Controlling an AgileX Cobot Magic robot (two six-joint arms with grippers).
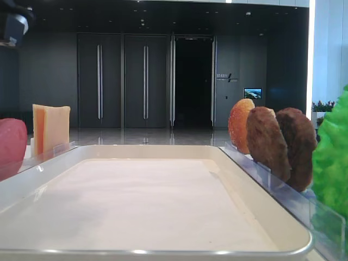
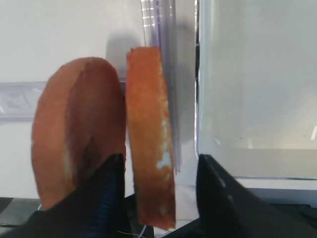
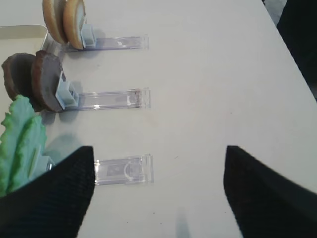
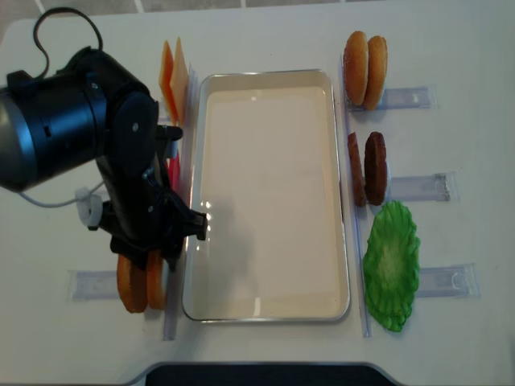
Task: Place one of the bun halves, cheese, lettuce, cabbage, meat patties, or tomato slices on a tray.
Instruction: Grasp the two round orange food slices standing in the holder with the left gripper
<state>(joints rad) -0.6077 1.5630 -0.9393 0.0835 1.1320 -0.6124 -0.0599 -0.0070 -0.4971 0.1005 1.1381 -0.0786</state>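
Presently listed, by the overhead view, clock directions taken from the tray (image 4: pixel 265 201):

- Flat bun half (image 2: pixel 148 124): thick orange-brown disc with a crumbly rim, standing on edge in a clear rack (image 4: pixel 96 284) at 8 o'clock, just beside the tray's long side.
- Domed bun half (image 2: pixel 74 144): smoother orange, upright on the far side of it from the tray.
- Left gripper (image 2: pixel 161 157): black fingers (image 2: pixel 111 198) straddle the flat bun half. The outer one is at its face, the other on the tray side, and the jaws are clamped on it.
- Right gripper (image 3: pixel 158 148): jaws spread wide over bare table, holding nothing.
- Tray: white, shallow, with a shiny rim.
- Cheese (image 4: pixel 173 76): pale orange slices, 11 o'clock.
- Tomato slice (image 1: pixel 11 147): pinkish-red, 9 o'clock.
- Second bun pair (image 4: pixel 366 59): golden rims, 1 o'clock.
- Meat patties (image 4: pixel 374 167): dark brown, 3 o'clock.
- Lettuce (image 4: pixel 392 261): green, 4 o'clock.
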